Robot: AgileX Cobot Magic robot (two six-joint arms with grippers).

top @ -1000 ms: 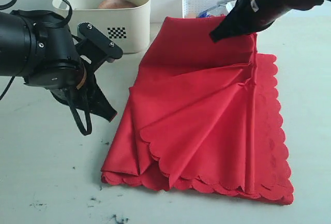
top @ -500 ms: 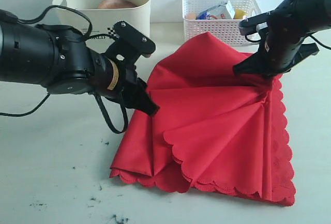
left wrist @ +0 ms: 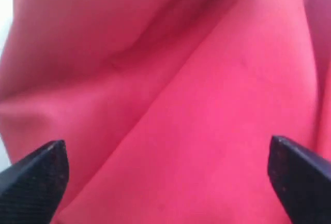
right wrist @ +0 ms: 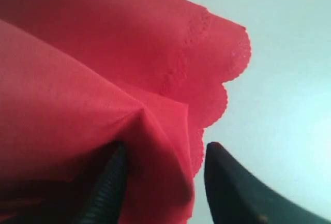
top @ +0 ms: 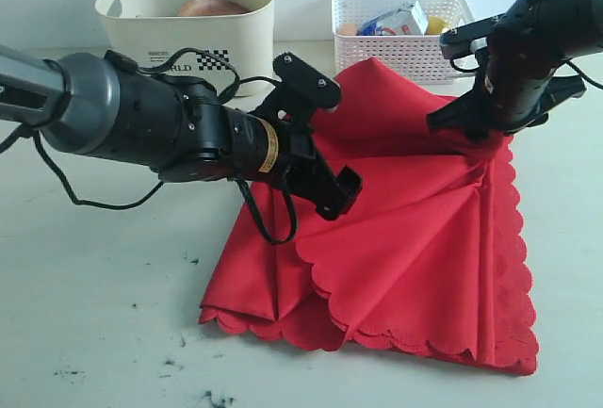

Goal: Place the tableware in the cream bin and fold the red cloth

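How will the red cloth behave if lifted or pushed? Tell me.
Probably floppy: the red cloth lies in soft fanned folds. Likely light, since thin layers crease sharply. Pushed, it may bunch rather than slide whole, as its rumpled near edge suggests.

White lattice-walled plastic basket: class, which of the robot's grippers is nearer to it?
Right. The right gripper is just in front of the white lattice basket, at the far edge of the bright red scalloped cloth; the left gripper is farther off, above the cloth's middle.
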